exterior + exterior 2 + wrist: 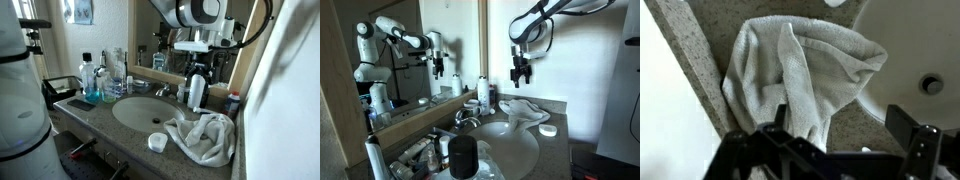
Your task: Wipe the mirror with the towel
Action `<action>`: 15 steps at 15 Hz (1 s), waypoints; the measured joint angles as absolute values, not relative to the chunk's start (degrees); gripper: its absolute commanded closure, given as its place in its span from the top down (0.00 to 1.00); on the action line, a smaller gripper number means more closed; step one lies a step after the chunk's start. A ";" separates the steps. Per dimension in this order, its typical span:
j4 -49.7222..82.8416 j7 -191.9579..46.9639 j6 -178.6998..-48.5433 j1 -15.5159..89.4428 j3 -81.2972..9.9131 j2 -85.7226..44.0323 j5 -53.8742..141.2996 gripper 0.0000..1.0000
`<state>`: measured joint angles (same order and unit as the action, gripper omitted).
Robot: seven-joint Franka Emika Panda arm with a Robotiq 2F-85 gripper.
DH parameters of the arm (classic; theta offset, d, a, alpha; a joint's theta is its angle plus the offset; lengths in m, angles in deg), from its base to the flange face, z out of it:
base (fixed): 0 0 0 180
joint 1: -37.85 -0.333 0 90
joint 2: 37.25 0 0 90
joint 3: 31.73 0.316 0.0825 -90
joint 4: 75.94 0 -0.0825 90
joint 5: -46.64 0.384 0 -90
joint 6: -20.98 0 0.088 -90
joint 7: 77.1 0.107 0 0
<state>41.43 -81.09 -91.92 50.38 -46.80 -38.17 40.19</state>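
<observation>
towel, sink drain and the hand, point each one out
towel (805, 65), wrist view, on its bunched middle fold
sink drain (931, 85), wrist view, on the drain's centre
hand (523, 82), in an exterior view, midway between its fingertips

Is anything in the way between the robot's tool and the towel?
Nothing I can see. The tool hangs open above the towel, with just air between them. The towel lies uncovered on the counter.
</observation>
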 measured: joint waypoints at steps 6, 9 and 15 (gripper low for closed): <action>41.17 -83.71 -101.98 53.79 -48.15 -29.14 40.69 1.00; 41.10 -83.71 -107.07 54.77 -48.15 -25.30 41.11 1.00; 40.70 -83.44 -115.13 55.19 -48.04 -18.24 41.48 0.68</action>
